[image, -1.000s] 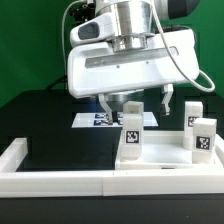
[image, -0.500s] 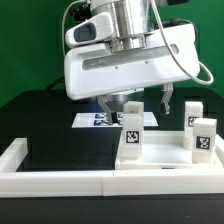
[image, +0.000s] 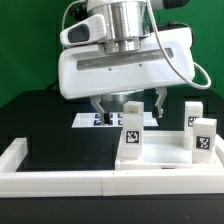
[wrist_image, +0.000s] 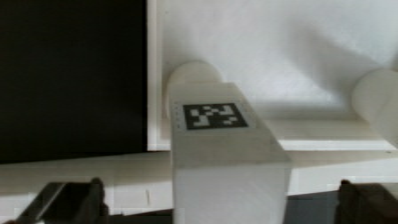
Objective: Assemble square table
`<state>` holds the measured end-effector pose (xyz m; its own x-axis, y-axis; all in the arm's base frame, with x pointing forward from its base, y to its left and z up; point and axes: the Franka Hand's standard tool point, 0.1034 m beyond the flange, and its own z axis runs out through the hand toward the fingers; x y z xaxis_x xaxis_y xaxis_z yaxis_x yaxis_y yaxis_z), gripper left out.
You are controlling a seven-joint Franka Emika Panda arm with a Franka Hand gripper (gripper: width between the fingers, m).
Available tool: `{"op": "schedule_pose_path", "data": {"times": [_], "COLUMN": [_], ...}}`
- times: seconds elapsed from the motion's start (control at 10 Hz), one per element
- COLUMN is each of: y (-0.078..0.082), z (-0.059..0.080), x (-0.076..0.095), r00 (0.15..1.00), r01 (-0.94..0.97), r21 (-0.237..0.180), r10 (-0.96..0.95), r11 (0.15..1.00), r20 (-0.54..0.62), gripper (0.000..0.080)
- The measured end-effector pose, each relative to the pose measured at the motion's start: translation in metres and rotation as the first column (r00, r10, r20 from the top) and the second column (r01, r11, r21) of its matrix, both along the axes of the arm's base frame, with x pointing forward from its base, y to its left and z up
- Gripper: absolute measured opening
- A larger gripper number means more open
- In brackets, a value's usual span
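The white square slab (image: 165, 160) lies flat at the exterior view's right, and it also shows in the wrist view (wrist_image: 267, 45). A white tagged leg block (image: 131, 137) stands upright on it. My gripper (image: 132, 103) hangs open right over this leg, one finger on each side of its top. In the wrist view the leg (wrist_image: 222, 150) fills the space between the open gripper's (wrist_image: 221, 205) dark fingertips (wrist_image: 71, 203), with gaps on both sides. Two more tagged legs (image: 204, 138) (image: 192, 114) stand on the slab at the exterior view's right.
The long white border wall (image: 60, 182) runs along the front and up the exterior view's left side. The marker board (image: 92, 120) lies on the black table behind the gripper. A rounded white part (wrist_image: 379, 100) shows at the wrist view's edge.
The gripper has shifted slightly toward the exterior view's left, closer over the standing leg. The legs and slab have not moved.
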<state>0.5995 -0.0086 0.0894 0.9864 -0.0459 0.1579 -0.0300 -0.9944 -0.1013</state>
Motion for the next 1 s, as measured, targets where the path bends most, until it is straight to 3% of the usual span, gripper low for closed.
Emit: {"op": "schedule_pose_path", "data": {"times": [0.3, 0.4, 0.5, 0.6, 0.7, 1.0], "y": [0.0009, 0.0008, 0.0008, 0.0007, 0.0007, 0.0008], "z": [-0.0057, -0.0069, -0.0079, -0.0079, -0.008, -0.008], "x": [0.0, -0.0002, -0.0005, -0.0005, -0.0005, -0.0005], "r00": [1.0, 1.0, 1.0, 1.0, 1.0, 1.0], "r01": [-0.003, -0.01, -0.015, -0.019, -0.019, 0.002], "r21": [-0.004, -0.006, -0.007, -0.007, -0.007, -0.002], "r10": [0.003, 0.01, 0.015, 0.019, 0.019, -0.002], "r11": [1.0, 1.0, 1.0, 1.0, 1.0, 1.0], "r20": [0.005, 0.005, 0.005, 0.005, 0.005, 0.003], "gripper": [0.0649, 0.0502, 0.0502, 0.0362, 0.029, 0.029]}}
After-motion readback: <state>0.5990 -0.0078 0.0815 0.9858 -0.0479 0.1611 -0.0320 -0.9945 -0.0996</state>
